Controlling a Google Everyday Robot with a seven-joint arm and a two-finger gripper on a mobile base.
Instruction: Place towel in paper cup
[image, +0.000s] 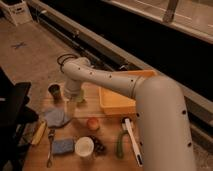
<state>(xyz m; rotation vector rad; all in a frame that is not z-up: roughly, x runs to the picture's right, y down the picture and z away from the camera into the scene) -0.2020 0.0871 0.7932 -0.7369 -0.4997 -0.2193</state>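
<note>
The soft blue-grey fabric towel, irregular in outline, lies flat on the wooden bench near its left edge. Its longer spread runs roughly from nine to three o'clock. The small round white paper cup stands upright at about four o'clock from it, near but apart. A flat rectangular blue pad lies just beside the cup at nine o'clock.

The robot's hand, at the end of the white arm, hangs over the far part of the bench, spread wide and grasping nothing that shows. From the hand the towel lies at about seven o'clock, near, with bare wood between. A dark cup stands at nine o'clock from the hand and a small orange ball at five.

The way down to the towel looks open, though the bench edge close on the towel's left leaves little room there.
</note>
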